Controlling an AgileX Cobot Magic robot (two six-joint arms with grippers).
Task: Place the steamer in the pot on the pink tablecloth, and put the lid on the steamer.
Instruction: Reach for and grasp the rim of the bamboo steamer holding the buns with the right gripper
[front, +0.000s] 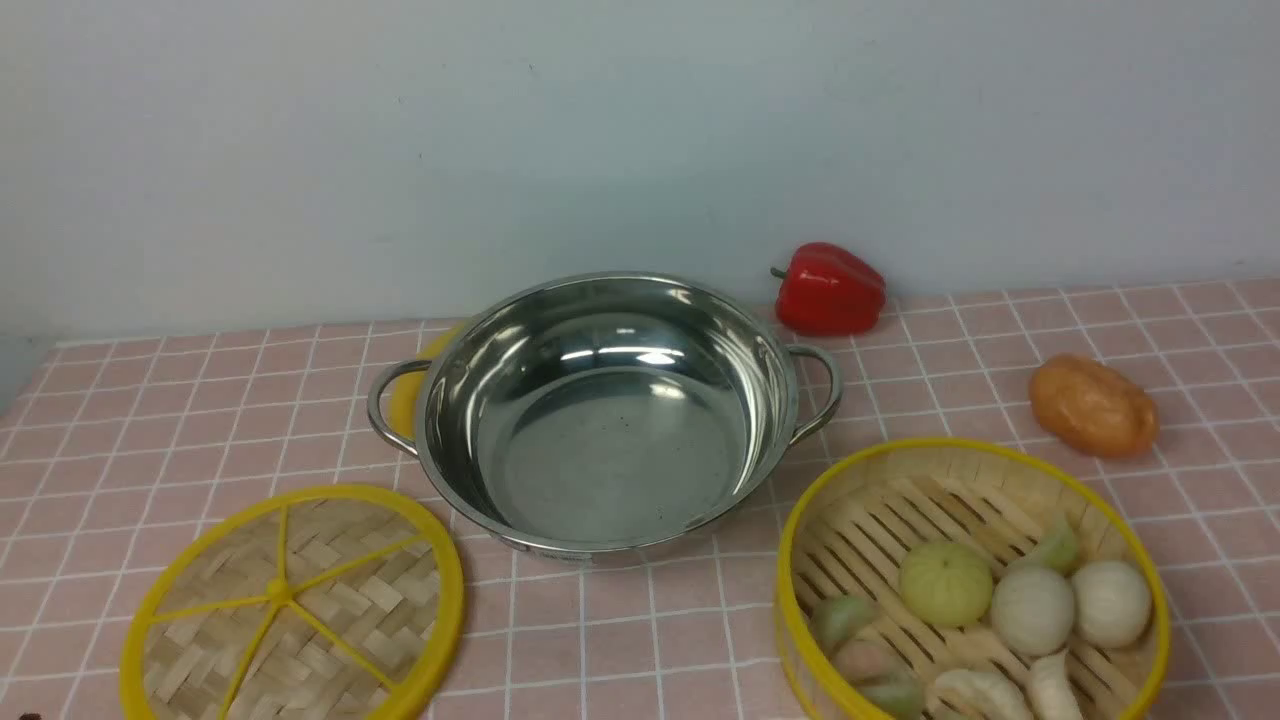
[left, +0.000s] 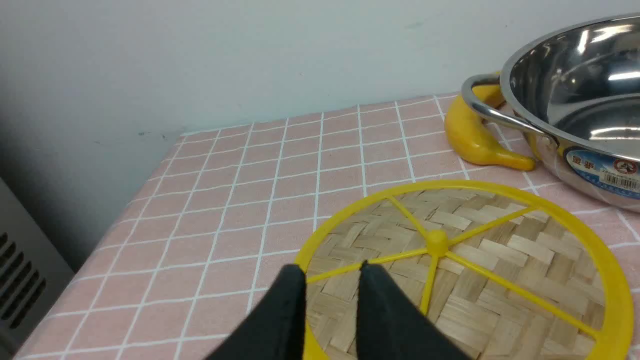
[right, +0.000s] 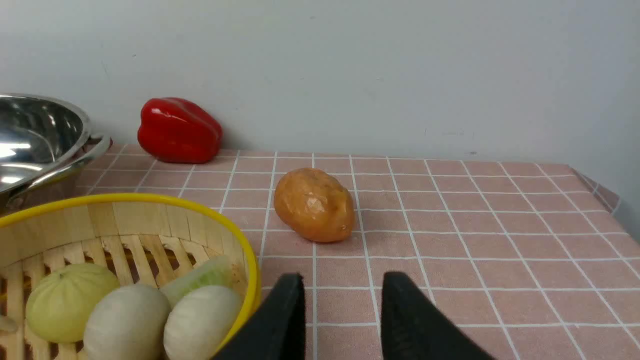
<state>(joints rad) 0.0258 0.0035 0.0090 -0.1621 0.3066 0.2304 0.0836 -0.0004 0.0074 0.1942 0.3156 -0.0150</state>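
- The front view looks forward and slightly down, from near, over the pink tablecloth (front: 620, 640), the pot (front: 600, 440) centred before a pale wall (front: 640, 130).
- The left wrist view sits low behind the left hand (left: 330, 272), close above the lid (left: 480, 260), facing that wall.
- The right wrist view sits low behind the right hand (right: 342, 281), beside the steamer (right: 125, 220), facing the same wall.
- Both wrist views catch the pot's edge; the front view holds all three things.

Bench under pink tablecloth (front: 1000, 330). Pot (front: 610, 430) mid-cloth. Lid (front: 295, 605) front-left of pot, steamer (front: 950, 470) front-right, red pepper (front: 830, 288) behind-right, potato (front: 1093, 406) right. Banana (left: 475, 140) tucked by pot's left handle.
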